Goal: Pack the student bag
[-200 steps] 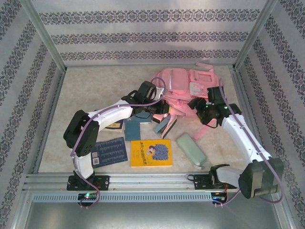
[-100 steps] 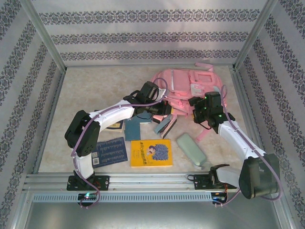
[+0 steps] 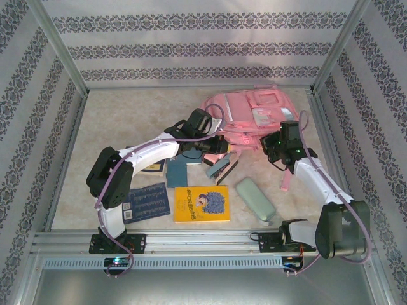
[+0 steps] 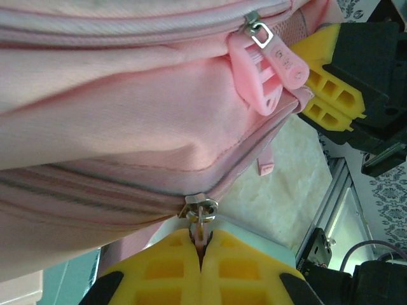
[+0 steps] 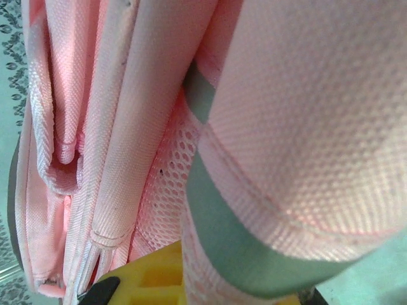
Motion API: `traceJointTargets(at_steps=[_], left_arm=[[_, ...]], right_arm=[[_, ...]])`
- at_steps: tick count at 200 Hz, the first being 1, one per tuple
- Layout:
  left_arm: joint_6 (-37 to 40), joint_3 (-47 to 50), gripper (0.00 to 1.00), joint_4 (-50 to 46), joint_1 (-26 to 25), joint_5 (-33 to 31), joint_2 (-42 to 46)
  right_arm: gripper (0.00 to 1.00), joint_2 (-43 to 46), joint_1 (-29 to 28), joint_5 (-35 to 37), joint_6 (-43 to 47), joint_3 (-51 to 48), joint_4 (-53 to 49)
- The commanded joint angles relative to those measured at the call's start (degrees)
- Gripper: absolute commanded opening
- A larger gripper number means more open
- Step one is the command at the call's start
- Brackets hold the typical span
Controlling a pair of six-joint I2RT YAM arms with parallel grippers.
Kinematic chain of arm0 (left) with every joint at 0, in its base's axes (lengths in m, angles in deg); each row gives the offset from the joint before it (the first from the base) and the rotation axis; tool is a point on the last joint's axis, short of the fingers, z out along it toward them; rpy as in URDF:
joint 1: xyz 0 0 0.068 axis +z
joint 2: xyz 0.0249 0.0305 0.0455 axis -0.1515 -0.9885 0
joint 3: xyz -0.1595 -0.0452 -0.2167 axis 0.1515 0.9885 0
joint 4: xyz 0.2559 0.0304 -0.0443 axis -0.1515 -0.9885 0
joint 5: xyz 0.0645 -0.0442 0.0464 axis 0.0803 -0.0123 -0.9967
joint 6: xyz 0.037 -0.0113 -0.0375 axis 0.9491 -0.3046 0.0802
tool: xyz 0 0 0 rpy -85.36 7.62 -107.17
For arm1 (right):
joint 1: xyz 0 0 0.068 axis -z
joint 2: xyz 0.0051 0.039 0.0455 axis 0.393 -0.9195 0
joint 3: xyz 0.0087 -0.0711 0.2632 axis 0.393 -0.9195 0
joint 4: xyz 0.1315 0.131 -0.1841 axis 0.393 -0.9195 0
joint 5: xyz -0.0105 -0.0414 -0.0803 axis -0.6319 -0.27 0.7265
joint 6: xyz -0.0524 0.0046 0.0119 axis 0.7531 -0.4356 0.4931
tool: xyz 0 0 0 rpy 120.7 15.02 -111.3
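the table (image 3: 114, 121) is the biggest thing, and the student bag (image 3: 251, 111) lies at its far right side, flat on its back, with a loose pink strap (image 3: 287, 181) hanging down next to the right arm. here is what just changed: a second ago the right gripper (image 3: 270, 145) had its fingers wide apart by the bag. now it has snapped them tight on the bag's pink cloth, just where a grey strip (image 5: 216, 235) runs, and the arm has swung a little to its own right, taking the strap along. the left gripper (image 4: 202, 254) has not let go; its yellow pads are pinched on the small metal zip pull (image 4: 201, 213) at the bag's near edge. so both grippers hold the bag now, and i think one will keep it still while the other tugs the zip open (nothing is packed yet, i would say). the things to pack wait on the table near the arms: a yellow book (image 3: 201, 203), a dark blue book (image 3: 146, 201), a teal book (image 3: 177, 170), some narrow pink and blue things lying right by the bag, and a pale green pencil case (image 3: 254, 198). the yellow book has dark writing along its top and a drawing, but the letters are too small to read. the blue book has rows of tiny pale print and a white sticker, also too small. the pink zip tag (image 4: 286, 60) has raised marks i cannot make out.
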Motion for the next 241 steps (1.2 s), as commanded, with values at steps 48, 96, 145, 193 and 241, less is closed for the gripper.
traceJointTargets(at_steps=[48,96,145,193,241], left_arm=[[2.54,4.04,0.00,-3.13,5.91,-1.21,3.37],[3.47,7.20,0.00,-3.28,10.52,-3.00,4.76],[2.87,2.18,0.00,-3.50,11.41,-1.62,3.08],[-2.69,-2.01,0.00,0.52,8.30,-0.38,4.20],[-4.13,-4.12,0.00,0.36,3.92,-0.99,4.79]], right_arm=[[0.00,-3.61,4.91,5.29,5.10,6.21,0.53],[0.00,-7.53,7.10,5.55,8.12,10.77,-1.57],[0.34,-12.94,6.89,4.79,15.23,21.27,-9.53],[0.55,-10.62,-0.61,11.10,12.55,32.16,-28.91],[0.54,-7.29,-5.20,0.13,3.91,31.67,-35.46]])
